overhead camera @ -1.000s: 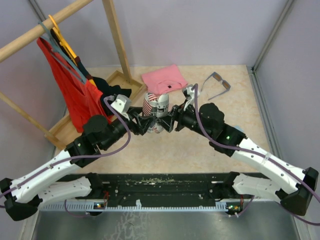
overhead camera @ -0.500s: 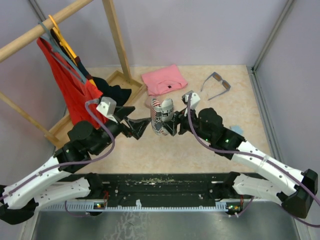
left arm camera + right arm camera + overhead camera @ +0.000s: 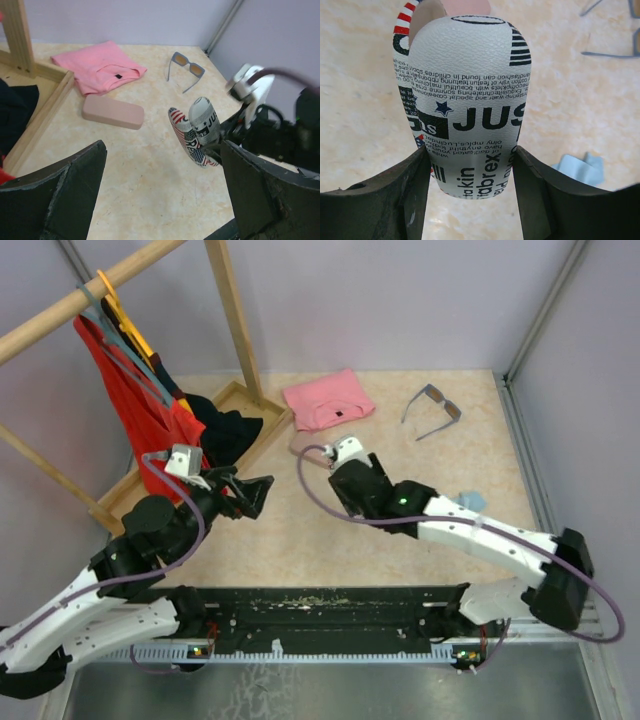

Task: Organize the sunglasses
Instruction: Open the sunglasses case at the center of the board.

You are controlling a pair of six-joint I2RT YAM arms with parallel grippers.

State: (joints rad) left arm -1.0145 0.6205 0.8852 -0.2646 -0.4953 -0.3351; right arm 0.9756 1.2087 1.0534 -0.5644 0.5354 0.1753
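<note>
The right gripper (image 3: 470, 167) clamps a flag-print case (image 3: 470, 100) while the left gripper (image 3: 248, 493) hangs with jaws wide apart, empty. The grey-blue sunglasses (image 3: 435, 408) lie loose near the table's (image 3: 300, 540) far right corner, apparently not yet cased.

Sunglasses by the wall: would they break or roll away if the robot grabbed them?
Probably no rolling: the sunglasses lie with arms unfolded on the table, so they'd likely slide. They look light, and those thin arms might bend or snap under a hard squeeze.
</note>
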